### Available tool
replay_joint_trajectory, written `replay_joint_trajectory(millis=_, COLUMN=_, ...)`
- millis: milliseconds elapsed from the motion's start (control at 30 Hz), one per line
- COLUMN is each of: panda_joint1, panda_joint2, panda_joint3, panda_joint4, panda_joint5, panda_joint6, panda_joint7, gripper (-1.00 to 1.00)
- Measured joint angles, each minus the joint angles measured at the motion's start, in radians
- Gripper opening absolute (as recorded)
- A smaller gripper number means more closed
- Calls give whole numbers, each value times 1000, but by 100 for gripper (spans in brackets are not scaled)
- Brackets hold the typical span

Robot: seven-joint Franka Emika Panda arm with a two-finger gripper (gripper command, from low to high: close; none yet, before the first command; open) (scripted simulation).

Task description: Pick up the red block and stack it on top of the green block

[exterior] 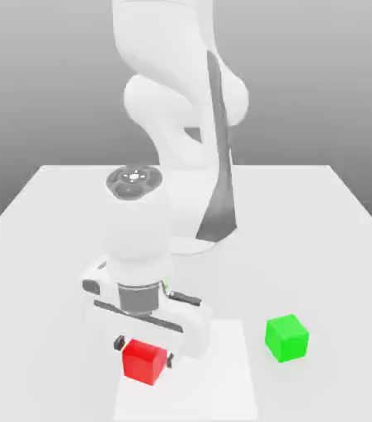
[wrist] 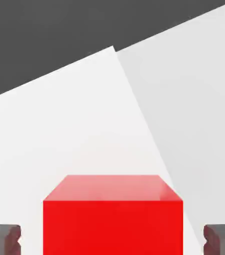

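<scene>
My gripper [exterior: 143, 349] straddles the red block [exterior: 144, 360] near the table's [exterior: 321, 214] front edge, fingers [wrist: 4, 238] not visibly touching it, so lifting early could leave it behind, well left of the green block [exterior: 287, 337].

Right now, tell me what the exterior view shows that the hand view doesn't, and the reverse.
Exterior view alone: the green block, standing apart on the table toward that view's right, and the white arm bending down over the scene. Hand view alone: a close look at the dark fingertips flanking the red block with gaps on both sides. Both share the red block, sitting between the fingers of the gripper.
</scene>
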State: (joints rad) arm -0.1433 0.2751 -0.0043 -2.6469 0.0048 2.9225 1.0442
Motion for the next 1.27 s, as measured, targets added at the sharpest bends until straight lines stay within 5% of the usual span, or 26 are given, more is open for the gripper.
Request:
replay_joint_trajectory(millis=367, panda_joint1=12, panda_joint2=-192, panda_joint3=20, panda_joint4=-31, panda_joint5=-8, panda_joint6=-161, panda_joint7=-34, gripper=-100)
replay_joint_trajectory(millis=933, panda_joint1=372, panda_joint2=-355, panda_joint3=189, panda_joint4=-97, panda_joint5=27, panda_joint6=-258, panda_joint7=-769, gripper=-100)
replay_joint_trajectory(millis=1167, panda_joint1=412, panda_joint2=-169, panda_joint3=163, panda_joint4=-94, panda_joint5=-65, panda_joint6=-78, panda_joint7=-770, gripper=-100)
replay_joint_trajectory(millis=1200, panda_joint1=416, panda_joint2=-150, panda_joint3=157, panda_joint4=-93, panda_joint5=-76, panda_joint6=-60, panda_joint7=-762, gripper=100)
replay_joint_trajectory(millis=1267, panda_joint1=416, panda_joint2=-150, panda_joint3=157, panda_joint4=-93, panda_joint5=-76, panda_joint6=-60, panda_joint7=-762, gripper=100)
